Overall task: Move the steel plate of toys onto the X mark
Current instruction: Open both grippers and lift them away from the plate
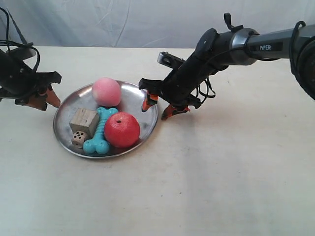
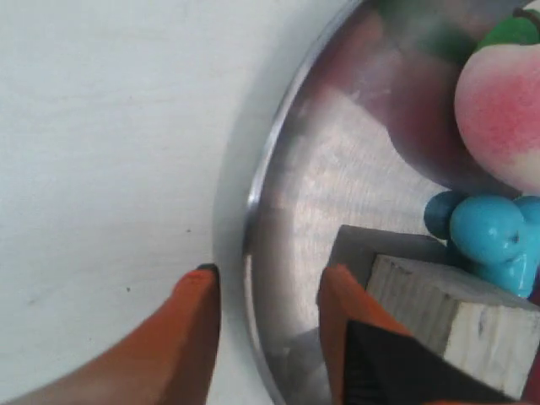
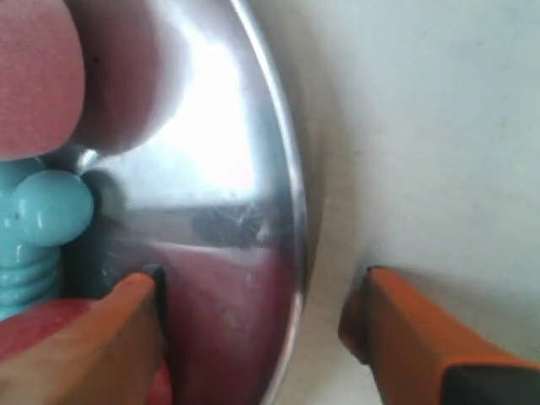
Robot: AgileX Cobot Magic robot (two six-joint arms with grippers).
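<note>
The steel plate (image 1: 65, 127) lies left of the middle of the table and holds a pink ball (image 1: 106, 91), a red apple-like ball (image 1: 121, 130), a turquoise bone (image 1: 101, 130), a wooden cube (image 1: 83, 120) and a small die (image 1: 78, 139). My left gripper (image 2: 272, 274) is open and straddles the plate's rim (image 2: 253, 202), with one finger inside beside the cube (image 2: 456, 316). At the opposite side my right gripper (image 3: 263, 278) is open astride the rim (image 3: 291, 211), its inner finger near the red ball. No X mark shows in any view.
The pale beige table (image 1: 221, 172) stretches wide to the right and front of the plate. A white cloth backdrop (image 1: 123, 22) closes off the far edge. The right arm (image 1: 256, 44) reaches in from the upper right, with black cables at the left arm (image 1: 15, 73).
</note>
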